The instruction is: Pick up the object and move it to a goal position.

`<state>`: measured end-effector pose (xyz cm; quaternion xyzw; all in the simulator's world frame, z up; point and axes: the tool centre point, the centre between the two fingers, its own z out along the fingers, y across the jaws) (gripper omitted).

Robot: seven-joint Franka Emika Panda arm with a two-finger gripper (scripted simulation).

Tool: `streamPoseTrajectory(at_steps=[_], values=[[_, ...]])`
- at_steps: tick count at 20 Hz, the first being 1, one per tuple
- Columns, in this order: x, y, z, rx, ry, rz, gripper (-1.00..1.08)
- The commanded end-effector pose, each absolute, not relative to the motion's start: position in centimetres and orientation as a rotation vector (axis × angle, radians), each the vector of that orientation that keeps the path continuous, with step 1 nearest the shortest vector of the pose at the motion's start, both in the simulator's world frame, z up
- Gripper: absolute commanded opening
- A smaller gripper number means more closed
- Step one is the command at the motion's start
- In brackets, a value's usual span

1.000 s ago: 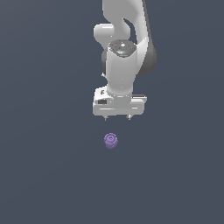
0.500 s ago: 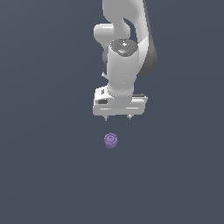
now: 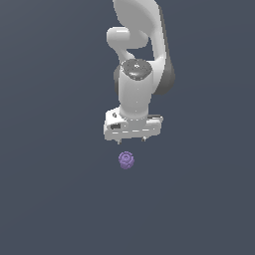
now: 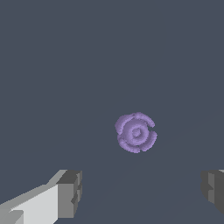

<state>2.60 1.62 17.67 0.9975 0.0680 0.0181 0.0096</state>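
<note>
The object is a small purple rounded lump [image 3: 126, 160] with a swirled, ridged top, lying on the dark grey floor. In the wrist view the object [image 4: 136, 132] lies beyond the gap between the two fingers, apart from both. My white gripper [image 3: 131, 141] hangs above and just behind it in the exterior view, pointing down, with only its short fingertips [image 3: 119, 141] showing under the hand. The gripper [image 4: 140, 192] is open and empty, with one finger [image 4: 70, 193] and the other at the frame edge [image 4: 214, 189] set wide apart.
A plain dark grey floor [image 3: 50, 199] fills both views. The white arm [image 3: 139, 64] rises from the gripper toward the top of the exterior view. Nothing else is in view.
The gripper and arm have clearly moved down. The purple object has not moved.
</note>
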Motion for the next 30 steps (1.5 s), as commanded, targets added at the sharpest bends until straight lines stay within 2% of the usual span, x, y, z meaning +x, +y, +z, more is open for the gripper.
streamPoseTrajectory(at_steps=[1, 12, 30], values=[[3.0, 1.2, 16.5, 3.111, 0.272, 0.047, 1.0], [4.5, -0.7, 10.7, 3.088, 0.549, 0.009, 1.0], [4.7, -1.2, 6.8, 3.08, 0.618, -0.001, 1.0]])
